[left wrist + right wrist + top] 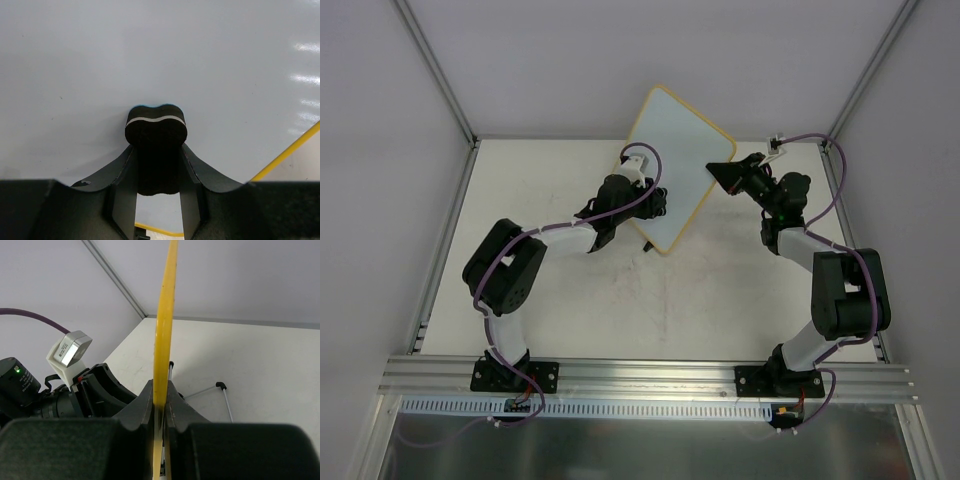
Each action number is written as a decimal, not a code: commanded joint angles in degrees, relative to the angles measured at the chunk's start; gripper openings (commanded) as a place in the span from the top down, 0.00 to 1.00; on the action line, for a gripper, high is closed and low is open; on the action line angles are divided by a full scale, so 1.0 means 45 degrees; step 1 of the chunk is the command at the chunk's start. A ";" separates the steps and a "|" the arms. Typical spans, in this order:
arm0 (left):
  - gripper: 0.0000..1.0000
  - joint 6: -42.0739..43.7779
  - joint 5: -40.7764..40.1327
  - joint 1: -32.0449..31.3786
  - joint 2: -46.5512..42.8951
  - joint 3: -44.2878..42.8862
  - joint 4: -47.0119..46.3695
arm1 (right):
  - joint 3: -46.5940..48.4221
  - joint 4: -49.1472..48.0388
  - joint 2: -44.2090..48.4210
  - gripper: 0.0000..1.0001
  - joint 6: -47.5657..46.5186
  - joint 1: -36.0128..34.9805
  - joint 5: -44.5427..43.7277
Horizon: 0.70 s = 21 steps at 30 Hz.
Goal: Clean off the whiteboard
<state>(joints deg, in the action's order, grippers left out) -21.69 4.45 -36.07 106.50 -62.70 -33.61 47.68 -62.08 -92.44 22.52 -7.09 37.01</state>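
The whiteboard (672,165), white with a yellow frame, stands tilted at the back middle of the table. No red marks show on its face (150,55). My left gripper (655,200) is shut on a small black eraser (156,145), whose end is against the board face. My right gripper (720,172) is shut on the board's right edge; in the right wrist view the yellow frame (164,330) runs edge-on between the jaws. The board's thin wire stand with a black foot (220,386) shows behind it.
The white table (650,310) is bounded by grey walls and aluminium rails (440,80). In the right wrist view the left arm's wrist camera (70,351) and purple cable (35,317) sit close on the left of the board.
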 commanded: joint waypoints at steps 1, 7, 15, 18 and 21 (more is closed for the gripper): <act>1.00 -0.0469 0.2507 -0.1068 0.0220 -0.0619 -0.0949 | 0.0127 -0.0539 0.0035 1.00 0.0034 -0.1061 0.3376; 1.00 -0.1487 0.2685 0.1393 0.0513 -0.0032 -0.0971 | 0.0107 -0.0578 0.0074 1.00 0.0053 -0.1080 0.3376; 1.00 -0.2425 0.1513 0.2880 0.0923 -0.0033 0.0280 | 0.0088 -0.0559 0.0094 1.00 0.0054 -0.1061 0.3376; 1.00 -0.2659 0.0909 0.2919 0.0982 0.0007 0.0377 | 0.0088 -0.0559 0.0074 1.00 0.0053 -0.1061 0.3376; 1.00 -0.3128 0.0866 0.2899 0.1080 -0.0148 0.0417 | 0.0107 -0.0559 0.0035 1.00 0.0034 -0.1061 0.3376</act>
<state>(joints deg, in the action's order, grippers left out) -33.45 13.02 -23.20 109.51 -62.74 -33.78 47.68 -63.18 -92.44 22.06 -8.08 37.76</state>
